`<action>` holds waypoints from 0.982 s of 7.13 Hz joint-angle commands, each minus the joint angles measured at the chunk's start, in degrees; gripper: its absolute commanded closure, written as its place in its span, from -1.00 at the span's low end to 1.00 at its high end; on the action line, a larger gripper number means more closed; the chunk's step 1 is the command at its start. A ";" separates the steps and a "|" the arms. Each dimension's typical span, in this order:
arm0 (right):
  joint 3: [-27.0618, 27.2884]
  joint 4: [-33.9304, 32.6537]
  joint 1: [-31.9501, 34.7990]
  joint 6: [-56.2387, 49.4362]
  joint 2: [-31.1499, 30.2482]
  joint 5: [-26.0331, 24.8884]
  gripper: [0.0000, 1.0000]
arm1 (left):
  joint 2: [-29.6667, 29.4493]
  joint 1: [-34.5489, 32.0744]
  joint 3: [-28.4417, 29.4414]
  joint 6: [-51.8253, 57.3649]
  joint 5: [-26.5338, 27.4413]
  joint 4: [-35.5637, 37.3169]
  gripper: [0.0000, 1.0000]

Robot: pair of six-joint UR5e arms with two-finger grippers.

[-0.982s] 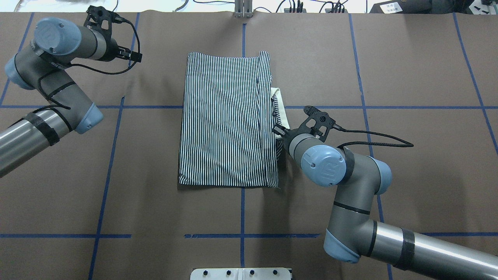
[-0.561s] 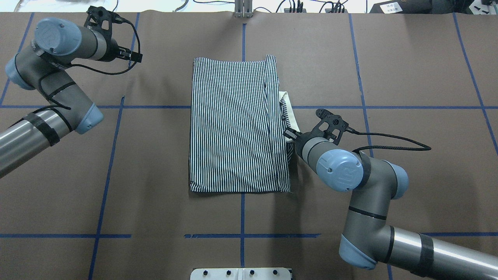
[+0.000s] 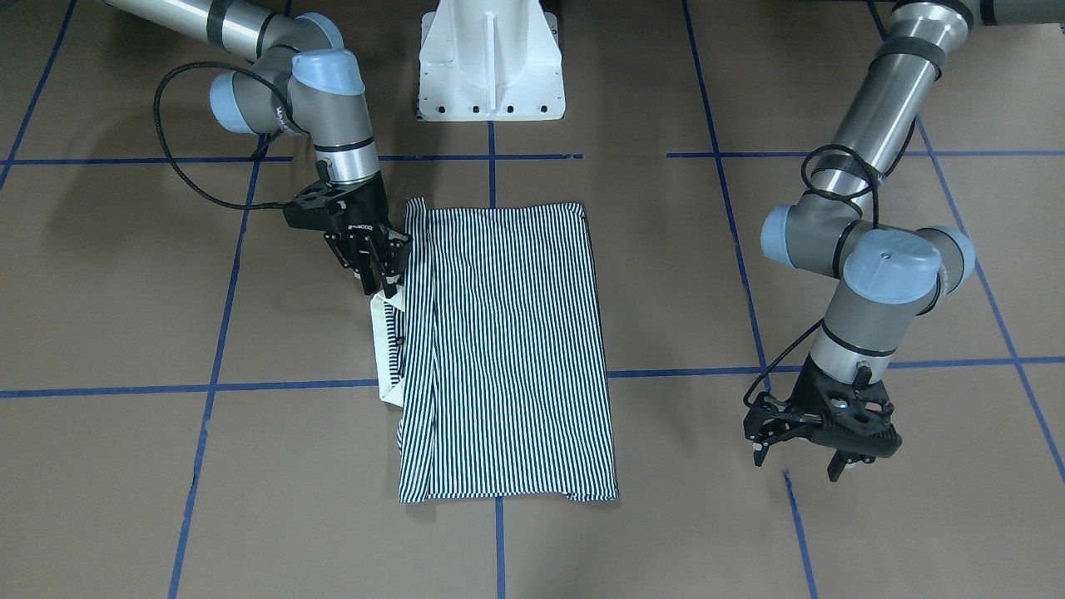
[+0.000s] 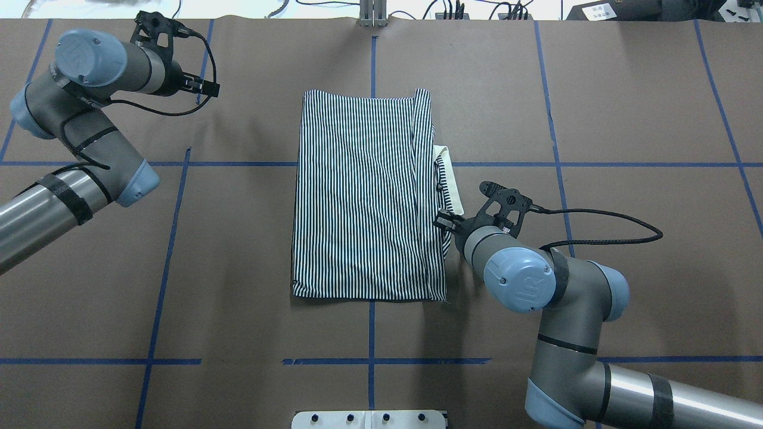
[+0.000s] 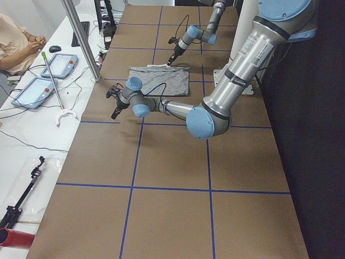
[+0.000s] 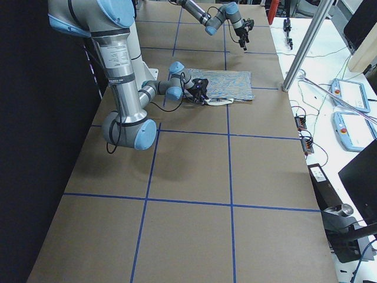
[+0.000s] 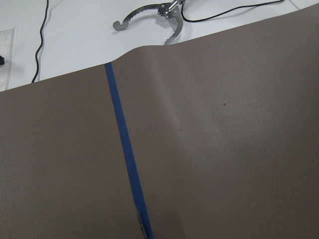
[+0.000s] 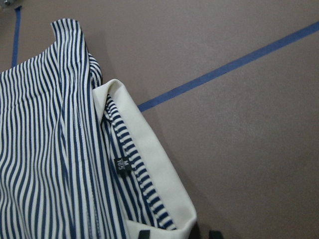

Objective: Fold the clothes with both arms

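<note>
The striped polo shirt [image 4: 363, 196] lies folded into a flat rectangle at the table's middle [image 3: 507, 349]. Its cream collar [image 4: 450, 185] sticks out from the edge on the robot's right. My right gripper [image 4: 442, 221] sits low at that edge, at the collar's near corner [image 3: 381, 287]. In the right wrist view its fingertips [image 8: 144, 233] stand apart, with the collar's corner [image 8: 159, 174] between them, so it is open. My left gripper [image 3: 797, 466] is open and empty over bare table at the far left [image 4: 208, 89], well away from the shirt.
The white pedestal base [image 3: 491, 66] stands at the robot's edge. Blue tape lines [image 7: 124, 149] cross the brown table. A metal clamp tool [image 7: 159, 15] lies beyond the far edge. An operator [image 5: 16, 43] sits at a side desk.
The shirt slid toward the robot's right with my right gripper at its edge. The gripper then moved back along that edge toward the robot. The left arm barely moved.
</note>
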 commanded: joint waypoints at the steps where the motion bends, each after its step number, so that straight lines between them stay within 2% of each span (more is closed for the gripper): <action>1: 4.17 -9.71 0.52 -8.19 1.80 4.31 -1.00 | 0.00 0.12 0.00 -0.05 0.00 -0.05 -1.00; 3: 3.84 -27.95 0.52 -16.24 11.96 6.18 -1.00 | 0.00 0.12 0.00 -0.49 0.00 -0.05 -1.00; 4: 3.75 -32.31 0.44 -18.90 13.67 8.88 -1.00 | 0.00 0.12 -0.09 -0.49 0.00 -0.05 -1.00; 6: 1.21 -32.53 -0.09 -25.23 13.77 10.58 -0.99 | 0.00 0.12 -0.09 -0.49 0.00 -0.05 -1.00; 7: 0.33 -32.53 -0.26 -28.74 13.77 10.58 -0.72 | 0.00 0.12 -0.09 -0.84 0.00 -0.05 -1.00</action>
